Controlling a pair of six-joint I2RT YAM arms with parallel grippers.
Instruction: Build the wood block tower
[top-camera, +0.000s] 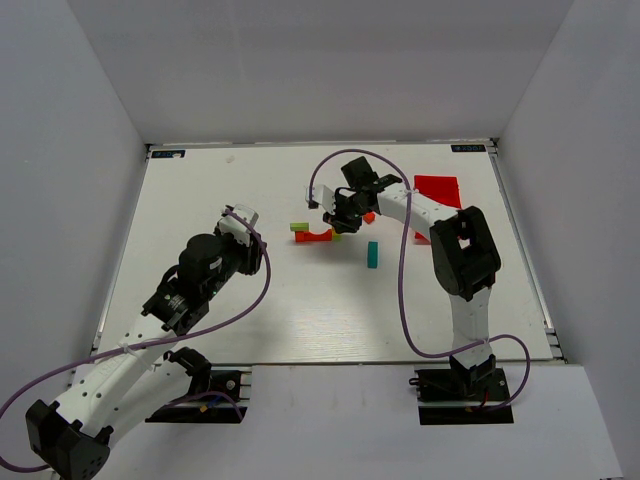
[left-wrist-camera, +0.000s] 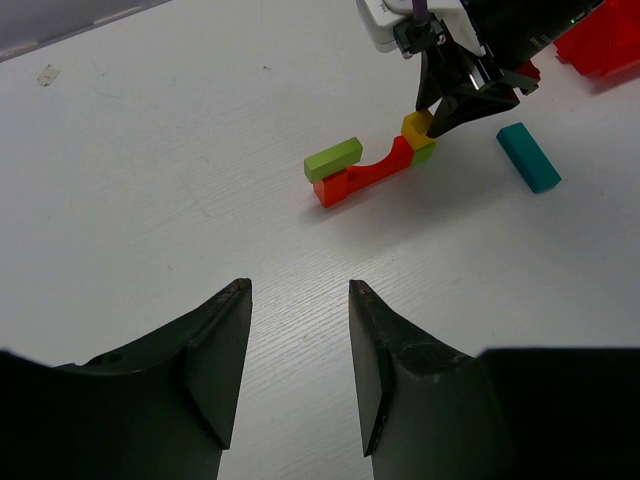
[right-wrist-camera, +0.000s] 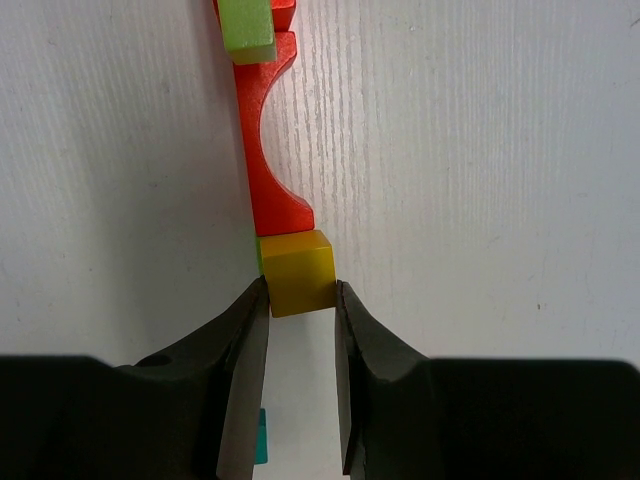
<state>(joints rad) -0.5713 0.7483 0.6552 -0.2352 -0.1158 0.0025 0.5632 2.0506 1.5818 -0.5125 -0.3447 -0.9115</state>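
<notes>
Yellow cube pinched in right jaws, against red arch, left jaws spread

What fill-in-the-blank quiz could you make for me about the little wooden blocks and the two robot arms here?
1. The cube gripped by the right end effector is coloured ___.
2. The red piece touching that cube is shaped like an ___.
3. The left end effector is open and holds ___.
4. The bar lying apart on its own is coloured ___.

Missing words: yellow; arch; nothing; teal.
</notes>
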